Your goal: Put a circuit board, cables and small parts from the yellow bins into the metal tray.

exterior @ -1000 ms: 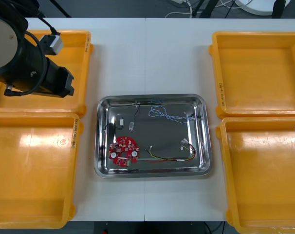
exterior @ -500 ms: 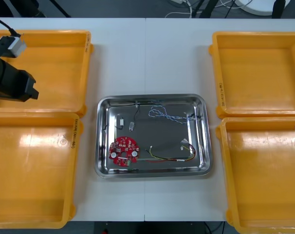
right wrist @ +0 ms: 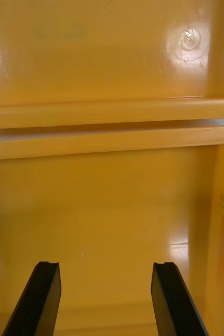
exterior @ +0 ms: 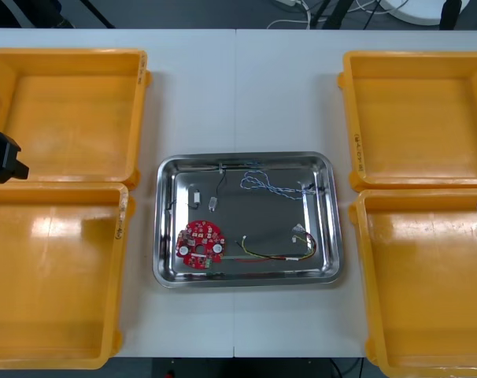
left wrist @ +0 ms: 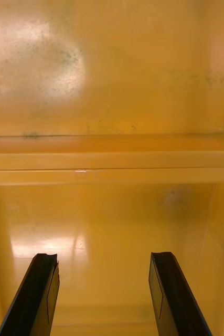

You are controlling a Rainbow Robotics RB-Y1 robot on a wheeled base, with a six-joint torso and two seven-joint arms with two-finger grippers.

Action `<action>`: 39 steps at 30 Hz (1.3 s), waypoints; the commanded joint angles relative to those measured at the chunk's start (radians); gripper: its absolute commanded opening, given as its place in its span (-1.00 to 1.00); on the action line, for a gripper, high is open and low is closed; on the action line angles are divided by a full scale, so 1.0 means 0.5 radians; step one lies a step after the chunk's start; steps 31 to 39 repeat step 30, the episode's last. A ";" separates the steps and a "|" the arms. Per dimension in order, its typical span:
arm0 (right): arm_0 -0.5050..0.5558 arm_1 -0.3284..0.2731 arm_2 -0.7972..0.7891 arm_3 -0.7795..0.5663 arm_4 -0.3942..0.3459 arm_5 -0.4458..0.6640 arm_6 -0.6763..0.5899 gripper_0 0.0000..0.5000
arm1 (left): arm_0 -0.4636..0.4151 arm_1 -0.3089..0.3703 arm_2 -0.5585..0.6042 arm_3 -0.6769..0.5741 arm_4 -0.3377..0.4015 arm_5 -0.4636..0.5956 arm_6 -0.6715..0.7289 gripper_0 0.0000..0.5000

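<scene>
Contents are gathered in the metal tray [exterior: 246,156] at the centre of the surface [exterior: 238,94]: circuit board [exterior: 200,243] at its near-left corner, cables [exterior: 270,187], a small metal part [exterior: 212,204]. Left fingers [left wrist: 41,289] and right fingers [right wrist: 43,294] are held wide apart, empty, over yellow bins [exterior: 73,118], presumably as nothing is left to fetch.

Red circuit board [exterior: 200,243] and cables [exterior: 264,187] lie in the metal tray [exterior: 246,157].

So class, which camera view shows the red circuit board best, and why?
The front view: the circuit board lies whole and unobstructed in the metal tray, at its near-left corner. Both wrist views look into yellow bins instead.
</scene>
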 commanded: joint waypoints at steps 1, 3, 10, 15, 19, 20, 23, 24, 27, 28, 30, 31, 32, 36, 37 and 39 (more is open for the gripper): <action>0.022 -0.003 -0.067 -0.049 -0.004 -0.001 -0.051 1.00 | 0.082 0.113 0.103 -0.062 0.021 0.012 -0.197 1.00; 0.022 -0.003 -0.067 -0.049 -0.004 -0.001 -0.051 1.00 | 0.107 0.116 0.125 -0.062 0.024 0.012 -0.200 1.00; 0.022 -0.003 -0.067 -0.049 -0.004 -0.001 -0.051 1.00 | 0.205 0.134 0.174 -0.065 0.028 -0.048 -0.222 1.00; 0.022 -0.003 -0.067 -0.049 -0.004 -0.001 -0.051 1.00 | 0.224 0.137 0.189 -0.062 0.028 -0.060 -0.222 1.00; 0.022 -0.003 -0.067 -0.049 -0.004 -0.001 -0.051 1.00 | 0.224 0.137 0.189 -0.062 0.031 -0.063 -0.225 1.00; 0.022 -0.003 -0.067 -0.049 -0.004 -0.001 -0.051 1.00 | 0.224 0.134 0.189 -0.062 0.034 -0.060 -0.225 1.00; 0.022 -0.003 -0.067 -0.049 -0.004 -0.001 -0.051 1.00 | 0.224 0.137 0.189 -0.062 0.049 -0.063 -0.225 1.00; 0.022 -0.003 -0.067 -0.049 -0.004 -0.001 -0.051 1.00 | 0.224 0.134 0.189 -0.062 0.052 -0.063 -0.225 1.00; 0.022 -0.003 -0.067 -0.049 -0.004 -0.001 -0.051 1.00 | 0.227 0.137 0.189 -0.062 0.061 -0.070 -0.228 1.00; 0.022 -0.003 -0.067 -0.049 -0.004 -0.001 -0.051 1.00 | 0.227 0.134 0.189 -0.062 0.064 -0.070 -0.228 1.00; 0.022 -0.003 -0.067 -0.049 -0.004 -0.001 -0.051 1.00 | 0.224 0.137 0.189 -0.062 0.064 -0.070 -0.228 1.00; 0.022 -0.003 -0.067 -0.049 -0.004 -0.001 -0.051 1.00 | 0.224 0.137 0.189 -0.062 0.064 -0.070 -0.228 1.00; 0.022 -0.003 -0.067 -0.049 -0.004 -0.001 -0.051 1.00 | 0.224 0.137 0.189 -0.062 0.064 -0.070 -0.228 1.00; 0.022 -0.003 -0.067 -0.049 -0.004 -0.001 -0.051 1.00 | 0.224 0.137 0.189 -0.062 0.064 -0.070 -0.228 1.00; 0.022 -0.003 -0.067 -0.049 -0.004 -0.001 -0.051 1.00 | 0.224 0.137 0.189 -0.062 0.064 -0.070 -0.228 1.00; 0.022 -0.003 -0.067 -0.049 -0.004 -0.001 -0.051 1.00 | 0.224 0.137 0.189 -0.062 0.064 -0.070 -0.228 1.00</action>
